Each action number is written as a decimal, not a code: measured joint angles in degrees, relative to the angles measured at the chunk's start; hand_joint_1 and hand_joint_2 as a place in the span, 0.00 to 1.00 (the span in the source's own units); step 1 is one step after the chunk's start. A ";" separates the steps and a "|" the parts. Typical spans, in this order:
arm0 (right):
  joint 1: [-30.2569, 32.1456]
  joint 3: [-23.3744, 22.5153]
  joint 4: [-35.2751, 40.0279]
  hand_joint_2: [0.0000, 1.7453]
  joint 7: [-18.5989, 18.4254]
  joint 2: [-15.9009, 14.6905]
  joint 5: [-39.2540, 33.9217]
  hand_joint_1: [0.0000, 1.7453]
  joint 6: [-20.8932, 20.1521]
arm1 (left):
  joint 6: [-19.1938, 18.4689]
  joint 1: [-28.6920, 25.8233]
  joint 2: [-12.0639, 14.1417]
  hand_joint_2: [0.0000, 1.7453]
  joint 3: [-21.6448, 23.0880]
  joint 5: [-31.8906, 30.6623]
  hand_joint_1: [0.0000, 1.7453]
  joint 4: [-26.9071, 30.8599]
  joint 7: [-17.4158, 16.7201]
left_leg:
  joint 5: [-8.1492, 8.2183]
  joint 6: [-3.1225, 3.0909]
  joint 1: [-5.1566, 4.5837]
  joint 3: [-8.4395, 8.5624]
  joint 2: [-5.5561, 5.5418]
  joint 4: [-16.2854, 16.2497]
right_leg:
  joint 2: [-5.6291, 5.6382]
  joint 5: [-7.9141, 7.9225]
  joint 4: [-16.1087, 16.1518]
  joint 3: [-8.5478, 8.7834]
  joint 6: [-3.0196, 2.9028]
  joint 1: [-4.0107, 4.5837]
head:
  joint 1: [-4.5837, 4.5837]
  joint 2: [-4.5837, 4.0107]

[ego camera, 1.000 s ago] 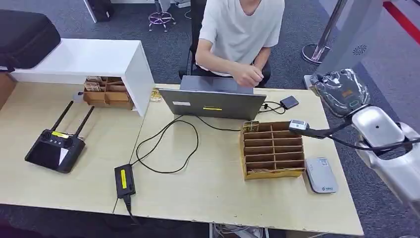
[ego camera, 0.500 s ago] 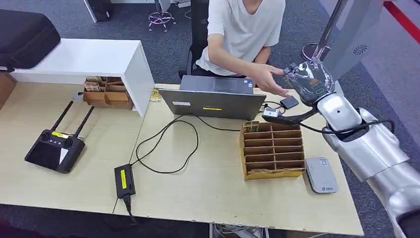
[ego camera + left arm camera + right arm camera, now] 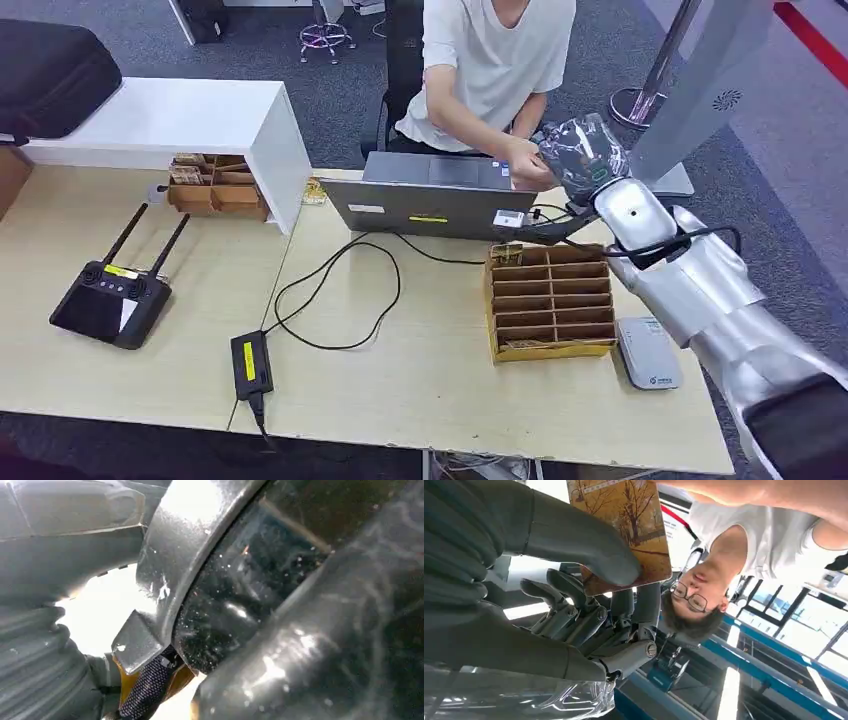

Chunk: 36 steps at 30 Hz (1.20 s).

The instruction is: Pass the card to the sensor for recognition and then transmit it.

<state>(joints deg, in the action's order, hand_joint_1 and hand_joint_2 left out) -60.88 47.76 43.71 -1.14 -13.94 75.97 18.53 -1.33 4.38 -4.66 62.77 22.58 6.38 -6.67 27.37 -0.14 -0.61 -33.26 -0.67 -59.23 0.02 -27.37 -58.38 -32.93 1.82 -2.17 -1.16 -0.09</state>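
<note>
Handover step. Nearest, the card reader (image 3: pixel 649 353) lay beside the compartment box (image 3: pixel 549 300). Beyond the box, over the laptop (image 3: pixel 432 205), the right hand (image 3: pixel 583 152) pinched the card (image 3: pixel 624 527) between thumb and fingers, touching the person's hand (image 3: pixel 522 165). Next, probably: loosen the pinch once the person grasps it. Left hand (image 3: pixel 45 645): state unclear.

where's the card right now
In the right wrist view the card is pinched in the right robot hand, raised over the laptop near the middle of the table's far edge, beside the person's hand.

Laptop (image 3: pixel 430 208), remote controller (image 3: pixel 110 300) — perhaps a charger (image 3: pixel 251 365).
</note>
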 joint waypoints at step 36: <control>0.33 0.37 -1.27 1.00 -0.09 0.52 0.35 0.00 -0.26 | 0.04 0.02 0.00 1.00 0.07 -0.17 0.00 0.00 -0.37 | 0.00 0.01 0.00 -0.02 0.02 -0.01 | 0.03 0.02 0.02 -0.04 -0.03 0.00 | 0.00 0.00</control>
<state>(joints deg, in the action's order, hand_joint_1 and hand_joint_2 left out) -60.55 48.13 42.45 -1.22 -13.42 76.32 18.27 -1.29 4.40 -4.66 62.84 22.40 6.38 -7.04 27.36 -0.13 -0.60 -33.28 -0.64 -59.24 0.04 -27.35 -58.36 -32.97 1.79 -2.18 -1.16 -0.09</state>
